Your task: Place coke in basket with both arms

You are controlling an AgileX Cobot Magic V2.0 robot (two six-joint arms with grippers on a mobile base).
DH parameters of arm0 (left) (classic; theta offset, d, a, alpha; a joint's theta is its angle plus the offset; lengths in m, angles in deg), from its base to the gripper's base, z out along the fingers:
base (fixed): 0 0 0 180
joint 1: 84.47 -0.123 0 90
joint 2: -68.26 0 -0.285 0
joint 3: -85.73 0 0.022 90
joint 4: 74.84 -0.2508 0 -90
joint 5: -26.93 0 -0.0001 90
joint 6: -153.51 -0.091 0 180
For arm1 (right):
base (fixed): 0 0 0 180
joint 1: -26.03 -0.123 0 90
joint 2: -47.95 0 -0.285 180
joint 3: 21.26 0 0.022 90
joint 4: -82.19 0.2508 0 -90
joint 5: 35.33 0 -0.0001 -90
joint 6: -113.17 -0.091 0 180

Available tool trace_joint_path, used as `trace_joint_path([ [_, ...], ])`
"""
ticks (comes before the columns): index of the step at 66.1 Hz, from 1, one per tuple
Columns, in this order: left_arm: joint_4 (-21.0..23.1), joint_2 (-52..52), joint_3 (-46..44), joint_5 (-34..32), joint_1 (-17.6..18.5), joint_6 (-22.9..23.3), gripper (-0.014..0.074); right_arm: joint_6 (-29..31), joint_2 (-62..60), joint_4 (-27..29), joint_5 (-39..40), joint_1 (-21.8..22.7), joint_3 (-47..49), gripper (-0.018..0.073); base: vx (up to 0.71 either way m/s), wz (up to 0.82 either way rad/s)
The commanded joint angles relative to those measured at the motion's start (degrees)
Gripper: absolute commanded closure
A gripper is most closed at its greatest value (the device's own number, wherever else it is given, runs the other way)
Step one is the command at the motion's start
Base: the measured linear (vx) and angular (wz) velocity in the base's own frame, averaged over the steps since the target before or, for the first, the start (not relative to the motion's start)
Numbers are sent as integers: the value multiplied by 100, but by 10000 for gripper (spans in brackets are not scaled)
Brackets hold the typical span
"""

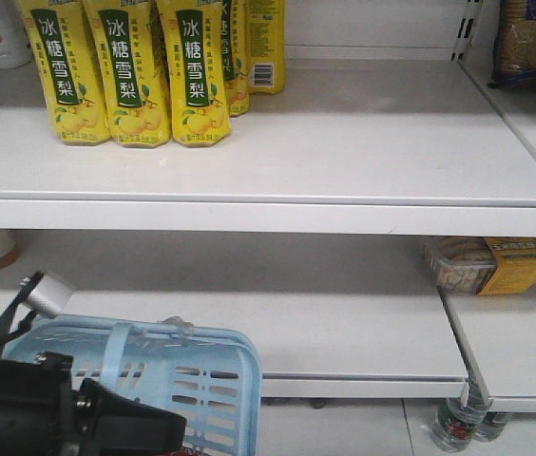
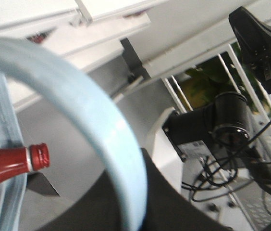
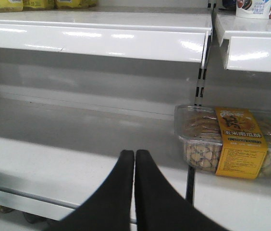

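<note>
Your biggest landmark is the white shelving (image 1: 277,161), with yellow drink cartons (image 1: 135,71) up top and a clear snack tray (image 3: 231,142) on the lower shelf to your right. Below it, the basket (image 1: 201,380) sits at the lower left of the front view, with the left arm (image 1: 49,408) right against its near side.

The coke (image 2: 13,166) shows mainly in the left wrist view: a red shoulder and cap poking in from the left edge, just beside the basket's rim (image 2: 92,120). Its long axis runs roughly sideways across that view, cap pointing right, so it looks to be lying or tilted rather than upright. It appears to be inside the basket, but you cannot be certain from this angle.

Your right gripper (image 3: 134,163) has its fingers pressed together with nothing between them, aimed at the lower shelf and well away from the bottle. The left gripper's fingers are closed on the basket's handle. The left arm is clearly the nearer one to the coke.
</note>
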Motion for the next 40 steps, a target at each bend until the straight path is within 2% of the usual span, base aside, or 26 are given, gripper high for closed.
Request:
trace_joint_path([
  [1, 463, -682, 75, -469, 79, -89, 603, 23, 89, -41, 392, 31, 156, 569, 0, 0],
  [5, 444, -997, 247, -796, 79, -89, 603, 23, 89, -41, 392, 31, 156, 569, 0, 0],
  [11, 152, -1552, 475, -1255, 79, -89, 603, 23, 89, -41, 392, 31, 156, 569, 0, 0],
  [25, -1005, -2612, 951, -1840, 79, -31, 603, 23, 89, -41, 392, 31, 156, 569, 0, 0],
  [40, -2048, -3615, 1401, -2411, 79, 50, 603, 23, 89, -41, 392, 31, 156, 569, 0, 0],
])
